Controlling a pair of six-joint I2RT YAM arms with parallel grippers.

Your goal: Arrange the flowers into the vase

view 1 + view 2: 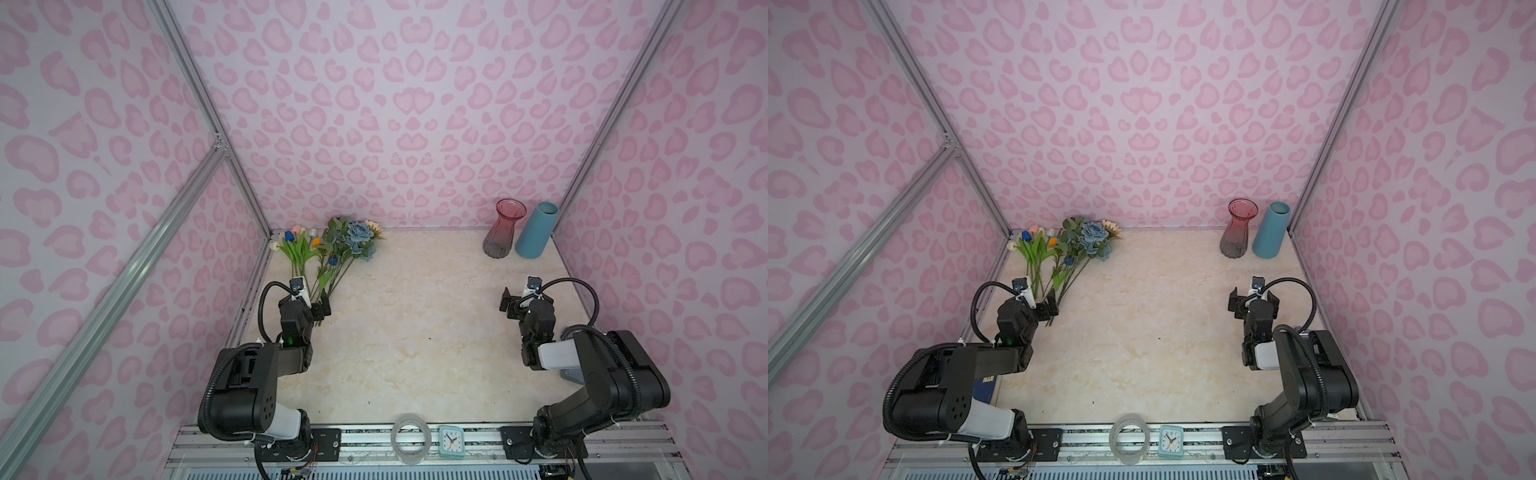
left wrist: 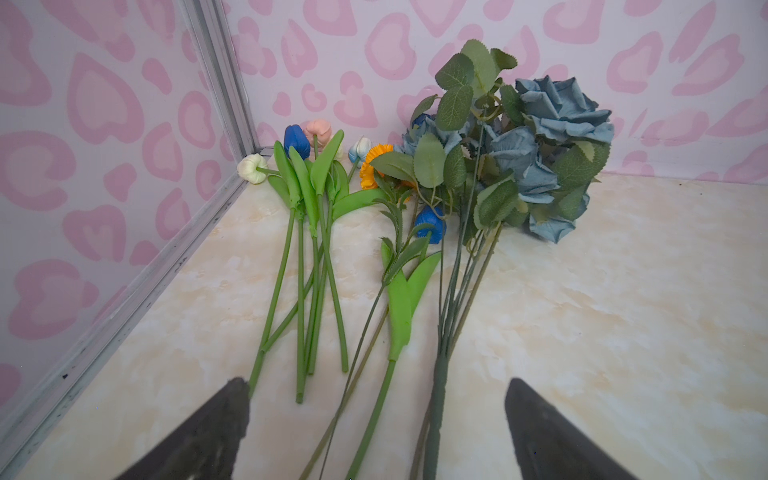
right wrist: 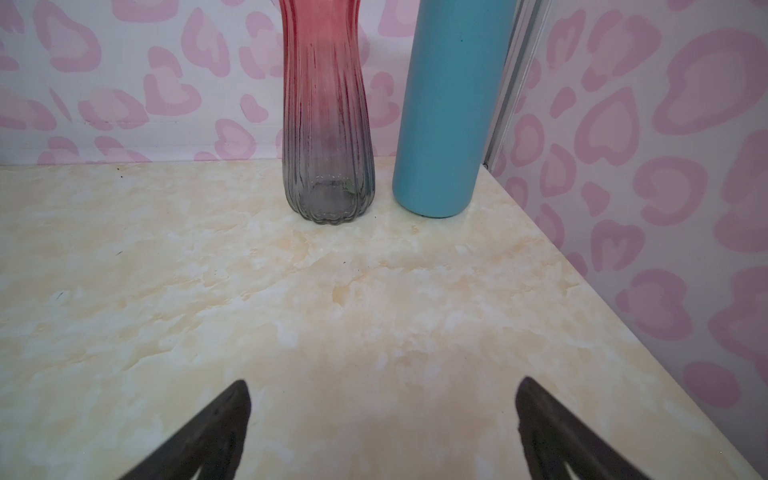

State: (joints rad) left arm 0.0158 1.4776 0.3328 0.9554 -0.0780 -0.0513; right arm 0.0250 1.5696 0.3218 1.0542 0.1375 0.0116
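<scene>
The left gripper (image 2: 377, 384) stands wide apart and holds nothing, low over the tabletop (image 2: 623, 291) at the stem ends of the flowers (image 1: 332, 245). In the left wrist view five stems run back between its fingers (image 2: 216, 428). One is the thick wrapped stem of the rose bunch (image 2: 552, 124), and four are thinner stems beside it. The cut ends of the tulips (image 2: 307, 199) lie just ahead of the gripper, and one tulip stem reaches a finger. No stem is clamped. The left arm (image 1: 249, 374) is folded, elbow raised, with its forearm reaching toward the flowers.

The flowers lie flat on the tabletop with their stems toward the left gripper and their heads fanned away from it against the back wall. An orange bloom (image 2: 374, 162) and a small blue rose (image 2: 432, 220) sit between the tulips and the rose bunch.

The right gripper (image 3: 383, 382) is also spread wide and empty, well apart from the flowers across the tabletop. The right arm (image 1: 615, 374) is folded the same way. Ahead of the right gripper stand a pink vase (image 3: 328, 124) and a blue vase (image 3: 449, 104), upright and just beside each other, far from the flowers along the same wall. No flower is in either vase.
</scene>
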